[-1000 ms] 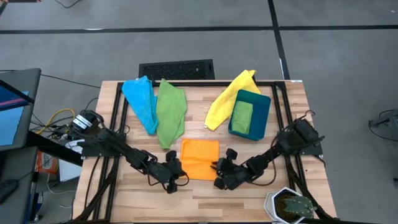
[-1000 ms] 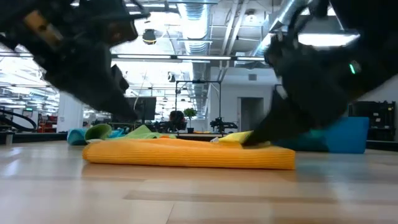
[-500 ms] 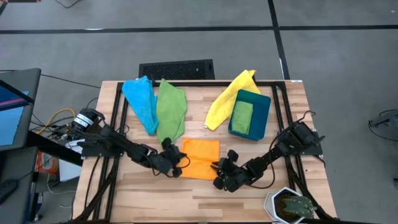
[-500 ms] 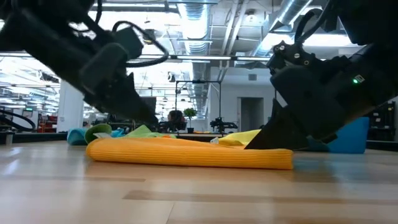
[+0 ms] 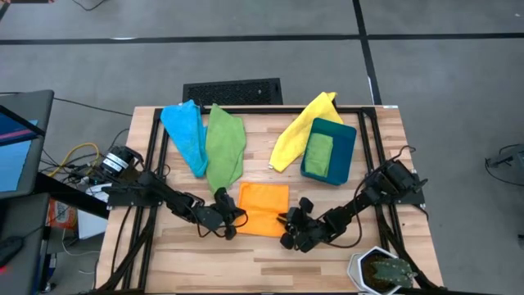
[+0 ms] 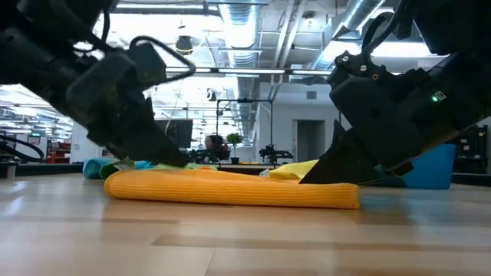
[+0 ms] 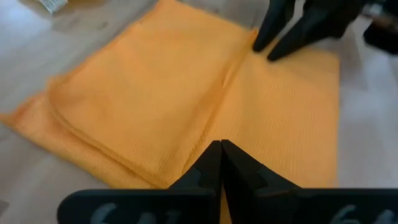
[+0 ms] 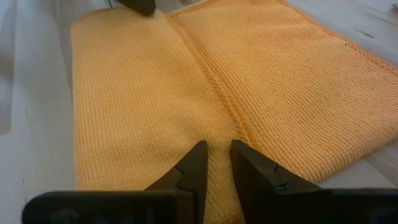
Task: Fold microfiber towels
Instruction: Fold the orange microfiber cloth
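1. Left gripper [image 7: 220, 155], fingers pressed together with nothing between them, tip on the near-left edge of the folded orange microfiber towel [image 5: 264, 209]; right gripper [image 8: 215, 163], fingers slightly parted, at the opposite edge.
2. Risk: a shallow pinch lifts only the top layer, undoing the fold.
3. Both arms reach low and inward over the wooden table [image 5: 385, 147].

Wooden slatted table [image 5: 164, 254], light finish, carried five cloths and one bin. A folded orange towel [image 5: 264, 208] lay at front centre; blue towel [image 5: 185, 134], green towel [image 5: 224, 146] and yellow towel [image 5: 296, 129] lay rumpled behind. A teal bin [image 5: 344, 154] stood right of the yellow towel, touching it.
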Controlling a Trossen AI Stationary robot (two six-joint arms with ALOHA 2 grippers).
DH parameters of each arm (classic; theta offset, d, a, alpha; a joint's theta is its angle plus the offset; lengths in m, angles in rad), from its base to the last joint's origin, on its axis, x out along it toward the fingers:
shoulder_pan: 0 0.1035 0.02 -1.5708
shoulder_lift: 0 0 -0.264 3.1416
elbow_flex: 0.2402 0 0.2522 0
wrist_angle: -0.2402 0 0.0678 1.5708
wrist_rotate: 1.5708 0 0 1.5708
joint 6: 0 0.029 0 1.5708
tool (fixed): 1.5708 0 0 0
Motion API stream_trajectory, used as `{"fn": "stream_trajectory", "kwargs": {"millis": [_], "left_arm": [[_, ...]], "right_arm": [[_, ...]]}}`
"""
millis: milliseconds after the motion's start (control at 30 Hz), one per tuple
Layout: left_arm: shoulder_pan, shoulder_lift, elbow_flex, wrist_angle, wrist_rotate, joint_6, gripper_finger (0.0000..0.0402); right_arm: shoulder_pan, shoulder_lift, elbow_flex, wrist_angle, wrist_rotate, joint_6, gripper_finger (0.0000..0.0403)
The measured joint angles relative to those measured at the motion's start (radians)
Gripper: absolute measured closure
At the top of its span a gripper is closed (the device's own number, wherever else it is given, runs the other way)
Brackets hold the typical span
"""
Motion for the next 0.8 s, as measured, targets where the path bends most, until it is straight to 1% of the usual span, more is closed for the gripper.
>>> {"fn": "stream_trajectory", "kwargs": {"millis": [100, 300, 433, 567, 633, 700, 800], "left_arm": [[0.000, 0.036, 0.007, -0.005, 0.011, -0.004, 0.0401], [-0.001, 0.085, 0.008, -0.026, 0.018, -0.066, 0.0402], [-0.007, 0.084, 0.009, -0.043, 0.026, -0.078, 0.0402], [-0.007, 0.068, 0.016, -0.049, 0.043, -0.083, 0.0402], [-0.007, 0.051, 0.019, -0.060, 0.067, -0.100, 0.0401], [-0.008, 0.018, 0.017, -0.083, 0.117, -0.135, 0.0401], [-0.014, -0.030, 0.016, -0.115, 0.208, -0.174, 0.0401]], "right_arm": [[0.000, 0.000, 0.000, -0.003, 0.000, 0.000, 0.0306], [0.008, -0.007, 0.000, -0.009, -0.003, 0.001, 0.0306], [0.021, -0.061, -0.003, -0.073, -0.034, 0.002, 0.0306], [0.023, -0.156, -0.003, -0.186, -0.019, -0.004, 0.0306], [0.020, -0.199, -0.003, -0.258, -0.012, -0.005, 0.0306], [0.009, -0.243, -0.003, -0.322, -0.013, 0.011, 0.0306], [-0.028, -0.304, -0.002, -0.440, -0.040, 0.133, 0.0306]]}}
